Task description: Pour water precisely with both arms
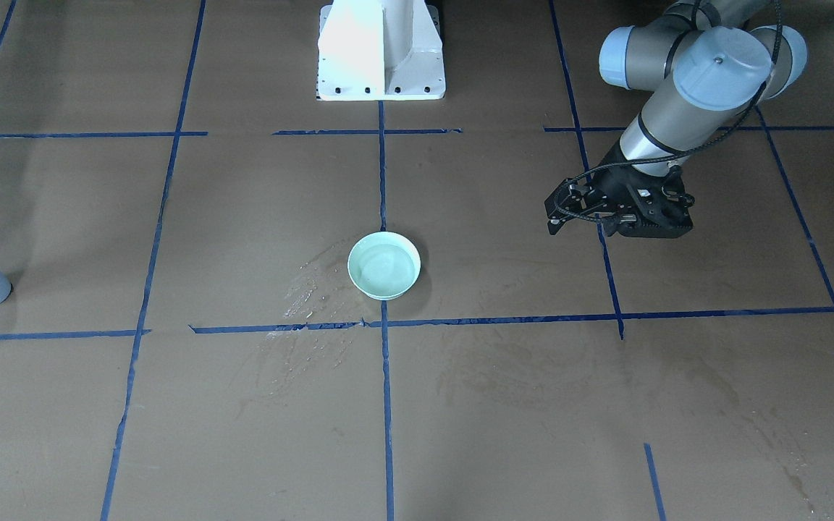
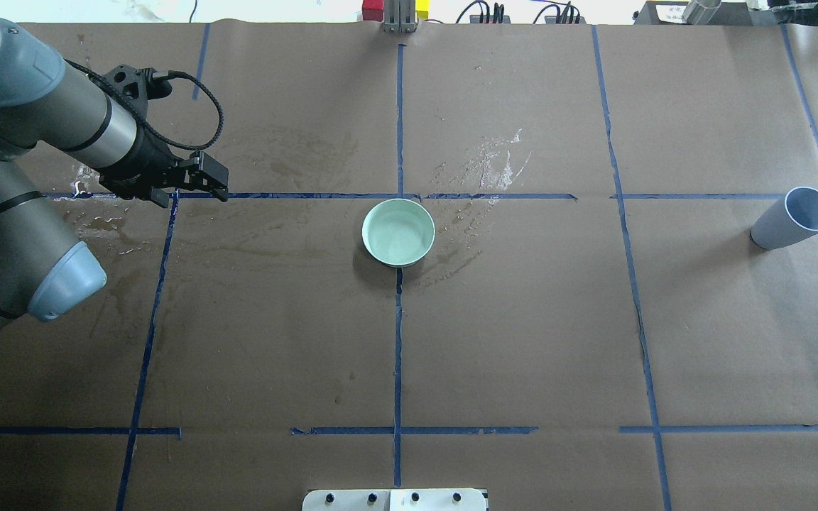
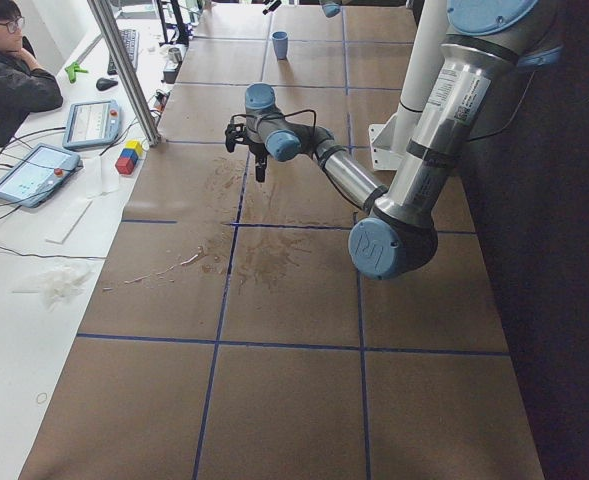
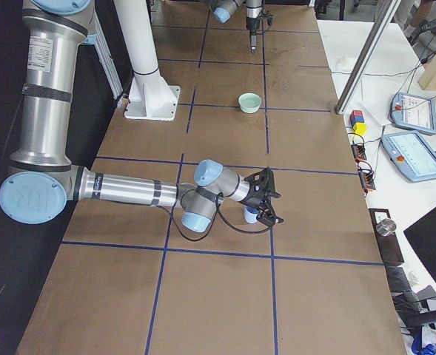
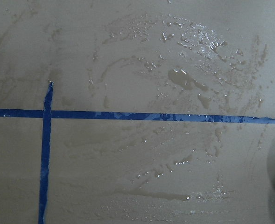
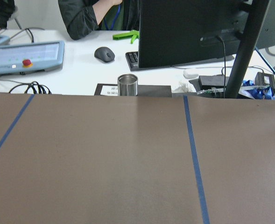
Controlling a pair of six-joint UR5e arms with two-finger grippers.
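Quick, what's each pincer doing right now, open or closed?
Left pincer: open, holding nothing.
Right pincer: open, holding nothing.

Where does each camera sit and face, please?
Front: across table, facing the pedestal; left claw shows.
Overhead: behind the pedestal, looking down; left arm.
Left end: along table; left arm near.
Right end: along table; right arm near.
Left wrist: down at wet paper; no body.
Right wrist: toward a desk; no body.
Front and overhead share the bowl.
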